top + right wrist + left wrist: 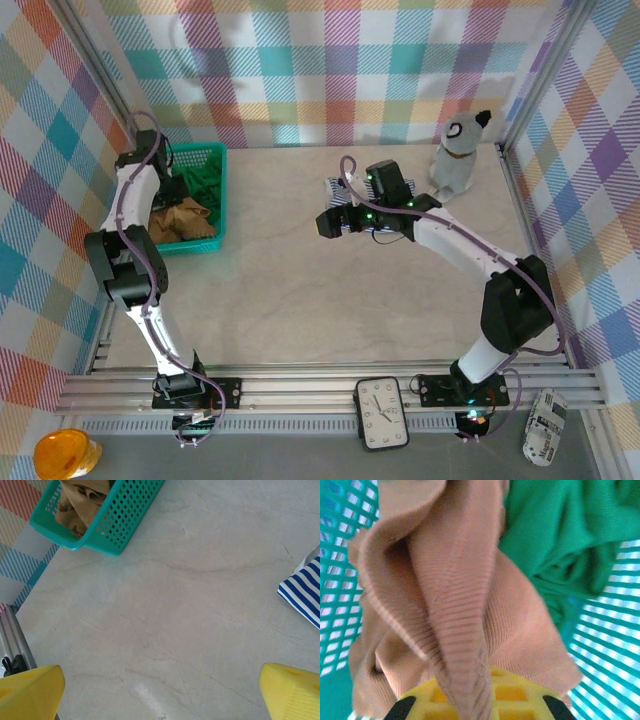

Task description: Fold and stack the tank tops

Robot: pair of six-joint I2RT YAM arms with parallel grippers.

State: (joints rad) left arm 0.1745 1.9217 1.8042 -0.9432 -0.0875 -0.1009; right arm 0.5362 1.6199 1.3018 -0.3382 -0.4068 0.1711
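Inside the teal mesh basket (610,645), left end effector (470,705) pinches the tan-brown ribbed tank top (460,605) (bright green cloth top (560,535) alongside). Right end effector (160,690) gapes empty.

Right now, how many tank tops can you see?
3: the tan-brown top in the basket, pinched by the left claw; the green top beside it; the striped top on the table. More could hide underneath.
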